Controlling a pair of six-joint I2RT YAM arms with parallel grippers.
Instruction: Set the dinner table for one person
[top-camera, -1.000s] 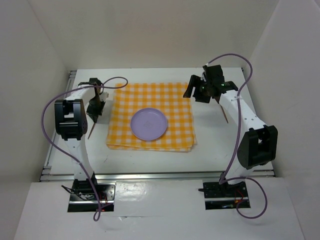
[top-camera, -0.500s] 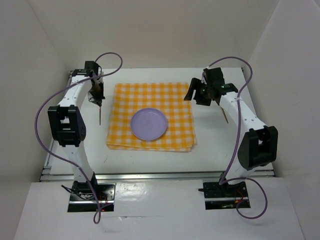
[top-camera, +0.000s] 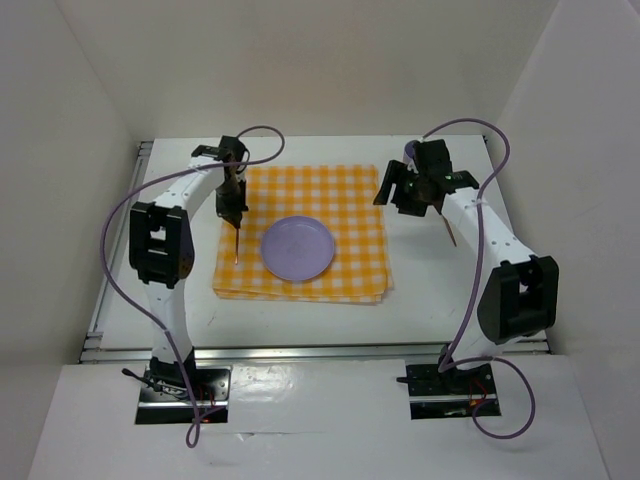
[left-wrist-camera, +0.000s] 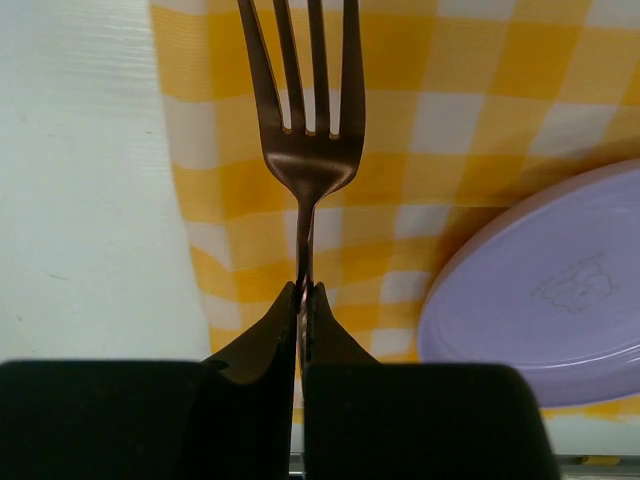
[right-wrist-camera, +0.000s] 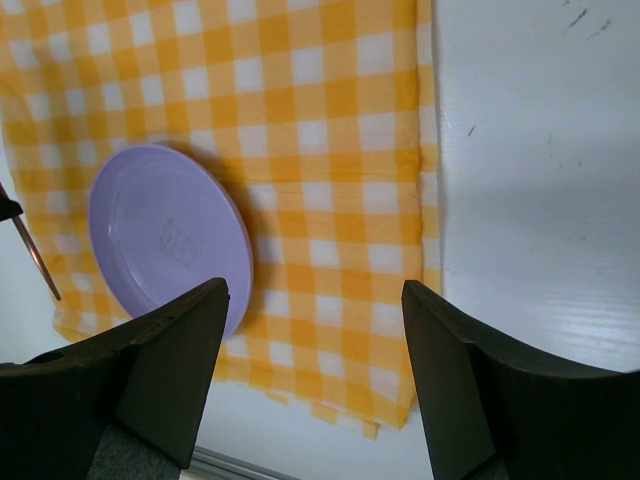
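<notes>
left gripper (left-wrist-camera: 303, 297) pinches the fork (left-wrist-camera: 305, 165) by its handle, tine tips cut off, over the checked cloth (left-wrist-camera: 480, 110) beside the purple plate (left-wrist-camera: 540, 290). right gripper (right-wrist-camera: 312, 300) gapes wide above the white dinner table (right-wrist-camera: 540, 150); brown sliver (top-camera: 449, 230) nearby, maybe a knife.

The back wall (top-camera: 320, 70), left wall (top-camera: 60, 180) and right wall (top-camera: 590, 150) are plain off-white, closing in 3 sides. Between them sits the white table (top-camera: 430, 300), a silver rail (top-camera: 300, 351) along its near edge, then a white board (top-camera: 320, 420). The light is soft and even, the shadows faint.
</notes>
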